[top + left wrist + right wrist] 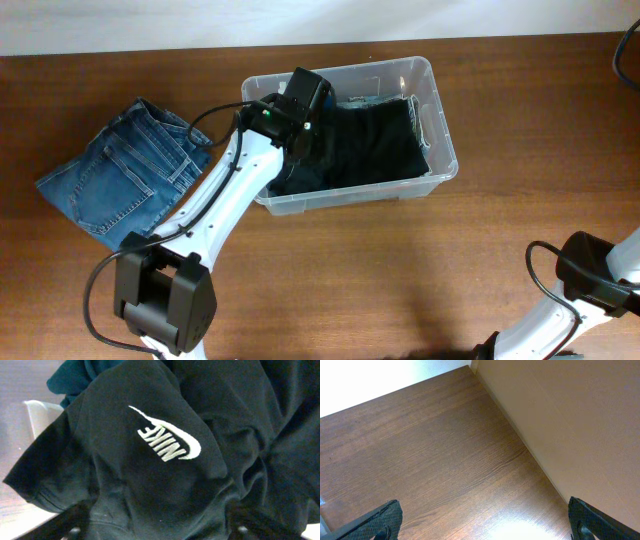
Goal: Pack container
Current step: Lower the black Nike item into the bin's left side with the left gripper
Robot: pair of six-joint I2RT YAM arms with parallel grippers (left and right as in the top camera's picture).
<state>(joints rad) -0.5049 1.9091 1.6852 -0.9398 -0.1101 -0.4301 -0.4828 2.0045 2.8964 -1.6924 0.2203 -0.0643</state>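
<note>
Clear plastic, the container (350,196) sat on the far side of the table (400,280) with black clothes (375,140) inside. Your left gripper (157,529) hung wide open over them. Your right gripper (482,527) was wide open above the table too.

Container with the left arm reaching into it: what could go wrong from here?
1. The open left pincer hangs close over the bunched black shirt. As it lifts away, a finger could snag the cloth and drag it out of the container.
2. The shirt lies crumpled, not flat, and dark cloth covers most of the base. The folded jeans waiting on the table may end up riding above the rim.
</note>
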